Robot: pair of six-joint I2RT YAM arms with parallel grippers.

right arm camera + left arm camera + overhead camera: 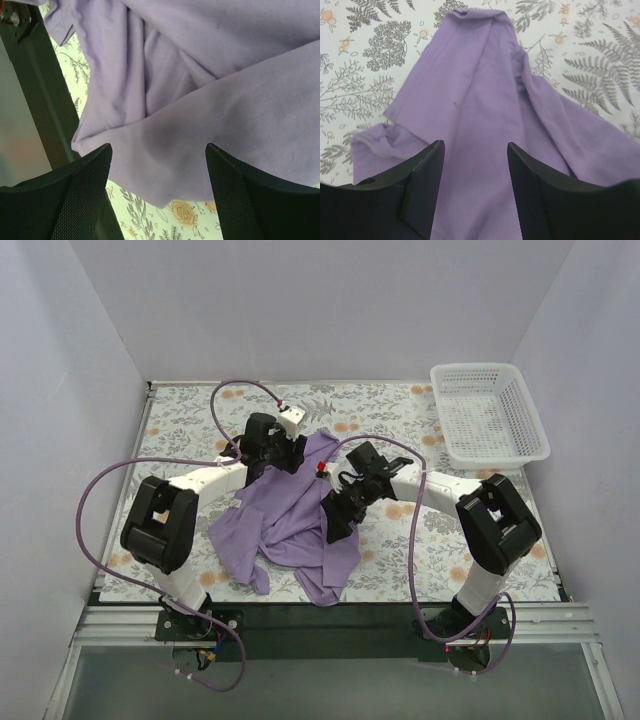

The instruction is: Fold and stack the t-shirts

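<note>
One lavender-purple t-shirt [290,525] lies crumpled in the middle of the flower-patterned table. My left gripper [288,457] hovers over the shirt's far end. In the left wrist view it [475,144] is open, with rumpled cloth [470,90] under the gap and nothing pinched. My right gripper [335,527] is over the shirt's right side, pointing toward the near edge. In the right wrist view it [158,146] stands wide open above a pointed corner of the cloth [225,115], with no cloth between the fingers.
A white lattice basket [472,367] stands at the far right corner. White walls close in the table on three sides. A dark rail [35,85] runs along the near edge, close to the shirt's lower hem.
</note>
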